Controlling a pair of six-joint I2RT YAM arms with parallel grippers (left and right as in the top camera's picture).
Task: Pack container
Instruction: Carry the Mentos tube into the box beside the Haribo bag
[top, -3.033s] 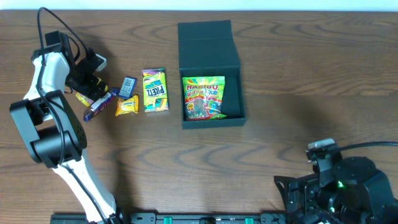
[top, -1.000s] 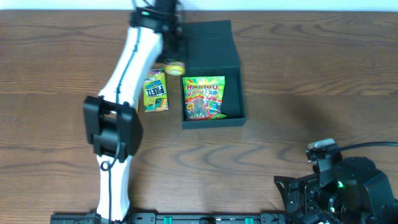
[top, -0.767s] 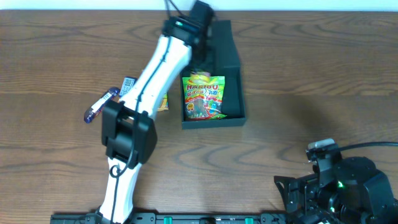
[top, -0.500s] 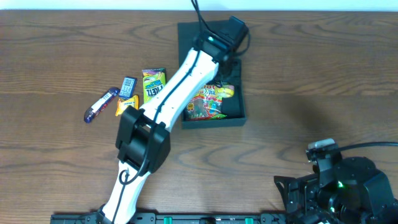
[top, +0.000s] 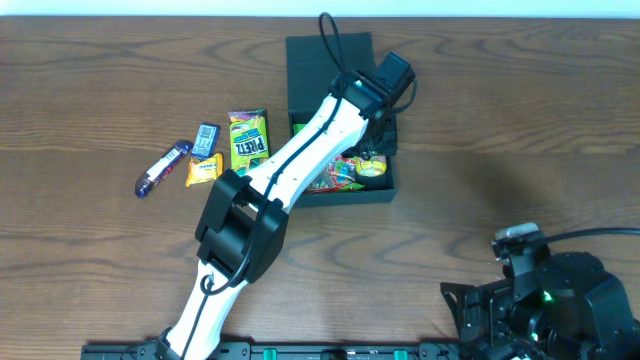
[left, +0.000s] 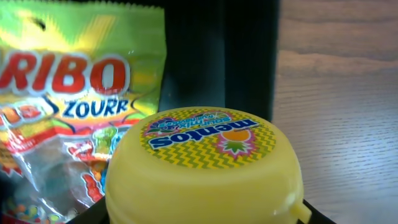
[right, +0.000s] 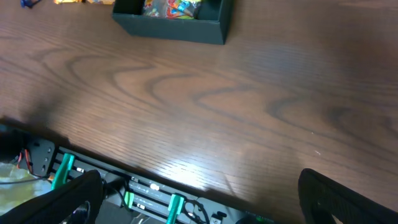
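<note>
1. We had the left gripper (top: 378, 150) clamped on the Mentos tub (left: 205, 162) over the far-centre container (top: 320, 60); the right gripper (right: 202, 199) stood apart.
2. Let go there, the tub might roll off the slick Haribo bag (left: 68, 93).

Candy bag (top: 340, 178) mostly under left arm (top: 300, 155)

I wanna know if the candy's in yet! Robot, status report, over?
Left tool gripping yellow Mentos tub over the box. Right tool open, empty. Box lid open, Haribo bag inside. Nothing in the way.
</note>
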